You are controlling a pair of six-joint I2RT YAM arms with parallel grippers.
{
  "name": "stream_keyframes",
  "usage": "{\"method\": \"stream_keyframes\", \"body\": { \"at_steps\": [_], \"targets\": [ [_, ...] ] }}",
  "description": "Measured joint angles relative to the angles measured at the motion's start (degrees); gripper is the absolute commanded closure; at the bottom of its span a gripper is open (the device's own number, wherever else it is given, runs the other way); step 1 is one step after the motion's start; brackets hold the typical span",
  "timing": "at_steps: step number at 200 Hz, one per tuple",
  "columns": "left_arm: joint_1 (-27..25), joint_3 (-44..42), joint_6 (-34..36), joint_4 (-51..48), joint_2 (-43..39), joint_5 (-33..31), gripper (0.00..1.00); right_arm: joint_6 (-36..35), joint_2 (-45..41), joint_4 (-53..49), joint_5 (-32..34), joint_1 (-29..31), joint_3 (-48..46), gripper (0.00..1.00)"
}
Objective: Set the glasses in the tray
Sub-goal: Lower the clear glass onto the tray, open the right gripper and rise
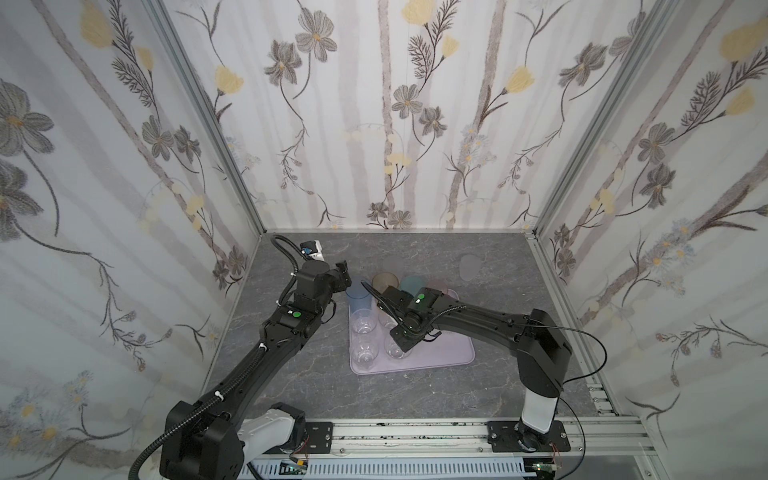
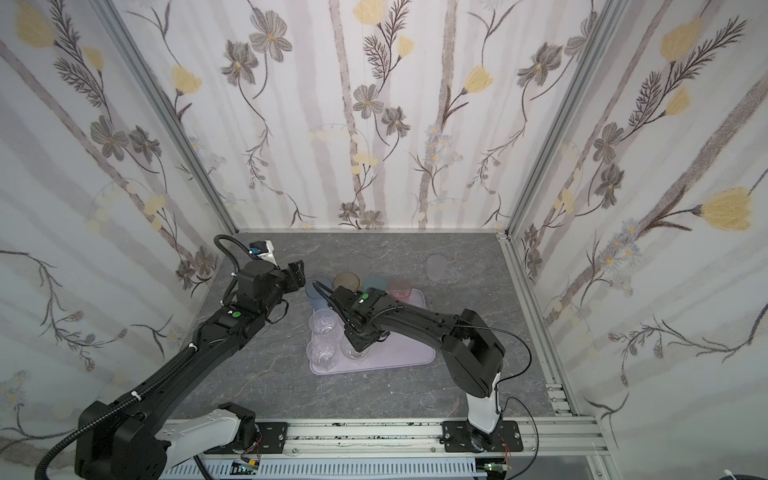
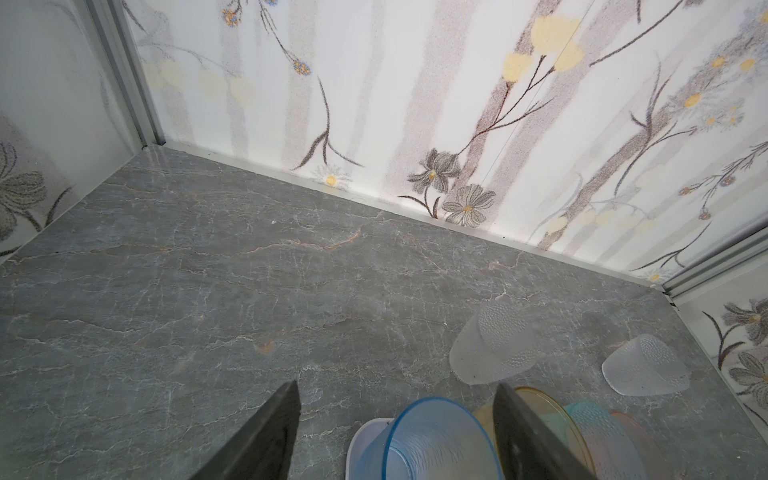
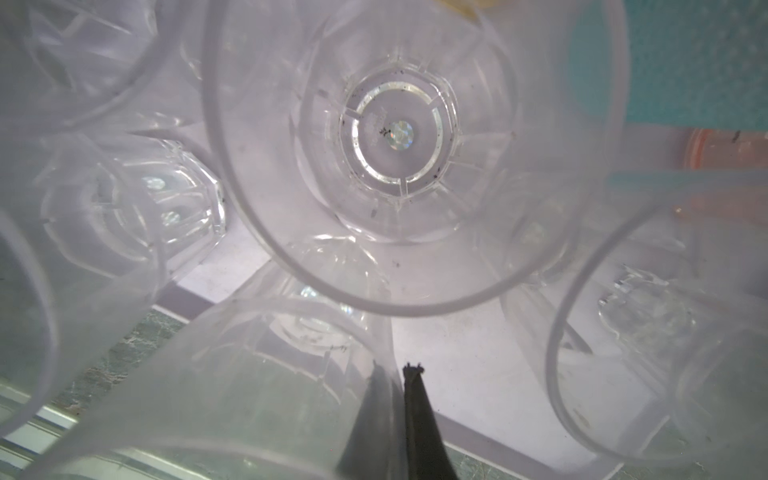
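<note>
The pale lilac tray lies mid-table. Along its far edge stand blue, amber, teal and pink glasses, with clear glasses in front of them. My right gripper points down over the tray. It is shut on the wall of a clear glass, one finger inside the rim and one outside. My left gripper hovers open just left of the blue glass, holding nothing.
Two frosted tumblers rest on the grey marble table beyond the tray, toward the back wall; in both top views they show as pale ovals. Flowered walls close in three sides. The arms' mounting rail runs along the front.
</note>
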Motion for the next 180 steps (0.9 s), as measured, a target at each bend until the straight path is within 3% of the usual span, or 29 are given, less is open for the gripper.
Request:
{"method": "stream_keyframes", "body": {
  "at_steps": [62, 112, 143, 180],
  "targets": [
    [0.2, 0.0, 0.0, 0.0, 0.0, 0.1, 0.24, 0.0, 0.8, 1.2, -1.3, 0.0, -0.1, 0.79],
    [0.3, 0.1, 0.0, 0.0, 0.0, 0.3, 0.24, -0.3, -1.2, -0.1, -3.7, -0.9, 1.1, 0.76],
    [0.4, 0.9, 0.4, 0.0, 0.2, -0.2, 0.17, -0.9, -6.5, -2.5, -4.0, -5.9, 7.3, 0.73],
    [1.6, 2.2, 0.5, 0.2, 0.7, 0.0, 0.09, -2.0, -7.4, -2.7, -3.8, -15.0, 14.6, 0.61]
  ]
}}
